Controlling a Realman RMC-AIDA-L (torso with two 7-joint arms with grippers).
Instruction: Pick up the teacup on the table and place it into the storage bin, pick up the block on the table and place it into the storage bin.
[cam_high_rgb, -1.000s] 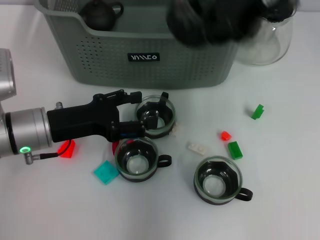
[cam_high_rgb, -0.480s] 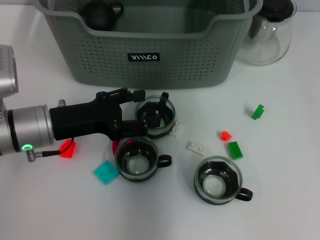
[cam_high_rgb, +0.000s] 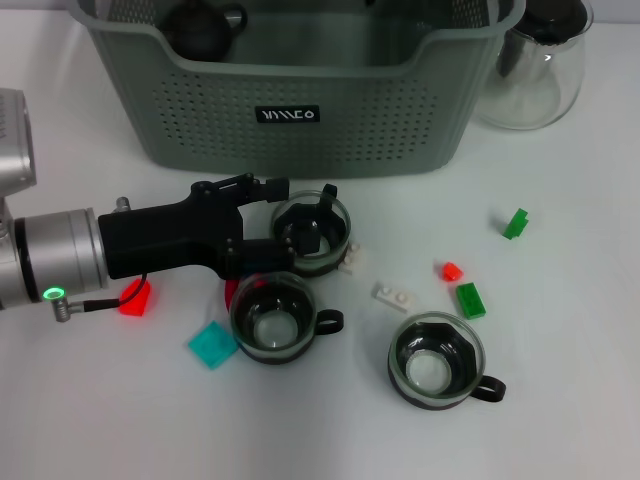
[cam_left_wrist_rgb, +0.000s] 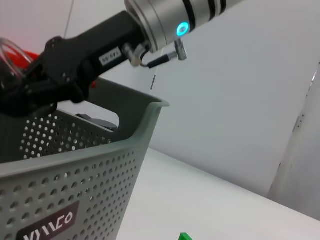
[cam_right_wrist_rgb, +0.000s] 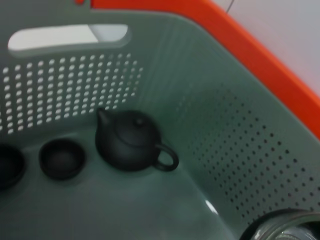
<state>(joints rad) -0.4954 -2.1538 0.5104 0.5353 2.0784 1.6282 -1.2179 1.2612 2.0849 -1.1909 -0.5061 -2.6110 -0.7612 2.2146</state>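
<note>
Teacup (cam_high_rgb: 312, 233): on the table just before the storage bin (cam_high_rgb: 300, 100), another cup touching its near side.
Left gripper (cam_high_rgb: 285, 225): fingers spread above the teacup, not closed.
Right gripper: above the storage bin.

A grey-green plastic storage bin (cam_high_rgb: 300, 110) is seen with rows of small round perforations in its sides and a black label bearing white lettering. Inside it, a matt black teapot (cam_right_wrist_rgb: 131, 141) and a small black cup (cam_right_wrist_rgb: 62, 158) are shown, with an orange band beyond its rim. Clear glass teacups with black holders and handles (cam_high_rgb: 275, 318) are spread on the white table (cam_high_rgb: 560, 380). Small blocks are coloured green (cam_high_rgb: 470, 300), red (cam_high_rgb: 451, 270), white (cam_high_rgb: 393, 295) and teal (cam_high_rgb: 212, 344). The left arm is silver with a black gripper (cam_high_rgb: 275, 228) and a green light.
</note>
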